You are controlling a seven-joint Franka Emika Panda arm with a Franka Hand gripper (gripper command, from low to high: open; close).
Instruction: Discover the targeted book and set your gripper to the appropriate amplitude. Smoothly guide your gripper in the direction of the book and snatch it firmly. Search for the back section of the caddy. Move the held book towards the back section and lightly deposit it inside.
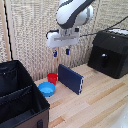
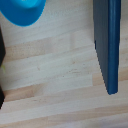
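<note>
The navy-blue book (image 1: 70, 78) stands on its long edge on the wooden table, next to the red cup. It also shows in the wrist view (image 2: 108, 40) as a dark blue slab seen from above. My gripper (image 1: 61, 51) hangs above the book with its two blue-tipped fingers spread apart and empty. The fingers do not show in the wrist view. The black caddy (image 1: 19, 95) sits at the exterior view's left, open-topped, with a divider wall (image 1: 15, 96) across it. The compartment behind that wall is the back section (image 1: 12, 77).
A red cup (image 1: 52, 78) and a blue bowl (image 1: 47, 89) stand between the caddy and the book; the bowl also shows in the wrist view (image 2: 25, 11). A black glossy machine (image 1: 109, 52) sits at the exterior view's right. A woven screen stands behind.
</note>
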